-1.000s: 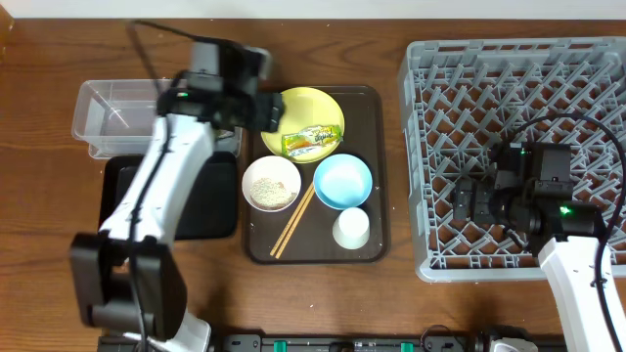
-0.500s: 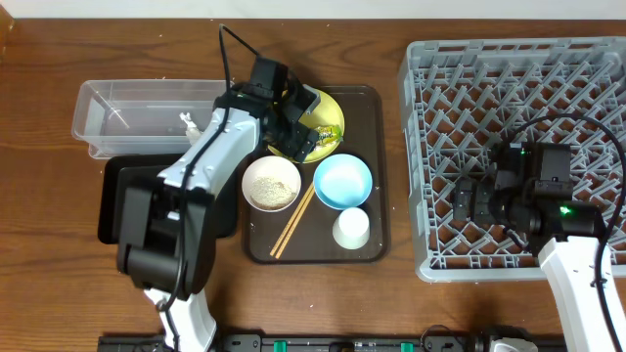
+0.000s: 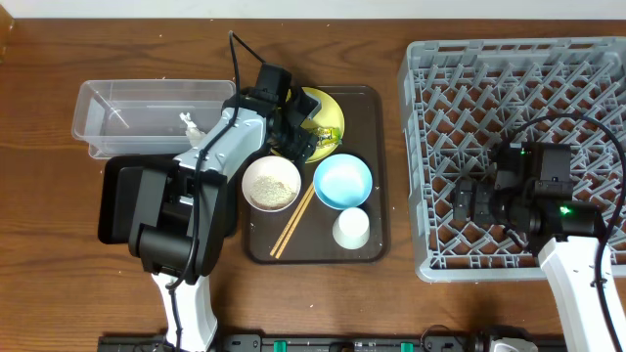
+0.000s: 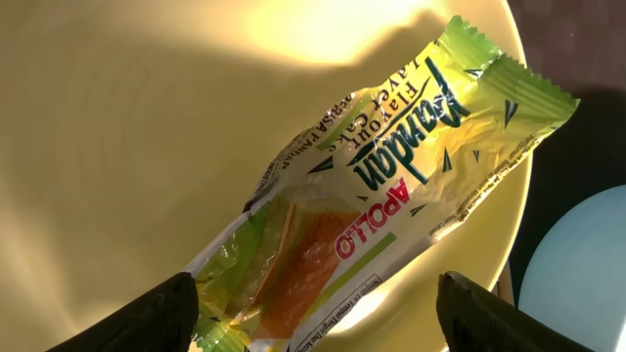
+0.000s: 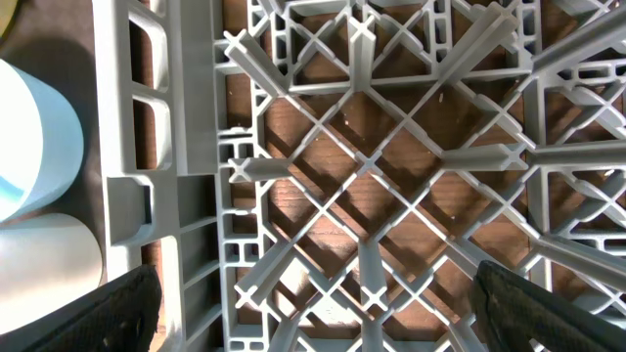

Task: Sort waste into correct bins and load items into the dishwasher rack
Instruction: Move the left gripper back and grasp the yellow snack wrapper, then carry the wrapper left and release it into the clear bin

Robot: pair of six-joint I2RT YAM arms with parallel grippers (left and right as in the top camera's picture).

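Observation:
The green-and-yellow snack wrapper point(image 4: 381, 196) lies on the pale-yellow plate point(image 4: 147, 117), and a bit of it shows in the overhead view point(image 3: 322, 130). My left gripper point(image 4: 313, 328) is open, low over the plate point(image 3: 331, 110), with one finger on each side of the wrapper's lower end. The whitish-pink bowl point(image 3: 271, 184) holds the white crumbs. The light blue bowl point(image 3: 342, 181), white cup point(image 3: 351, 228) and chopsticks point(image 3: 293, 220) lie on the brown tray. My right gripper point(image 5: 313, 313) is open and empty over the grey rack point(image 5: 362, 176).
The brown serving tray point(image 3: 378, 147) holds the dishes. The clear tub point(image 3: 147, 112) stands at the back left, with the black tray point(image 3: 117, 200) in front of it. The rack point(image 3: 518, 88) fills the right side. The blue bowl point(image 5: 29, 137) and cup point(image 5: 44, 264) show beside its edge.
My left arm has swung right from beside the clear tub to the plate and come down over the wrapper. The right arm has not moved.

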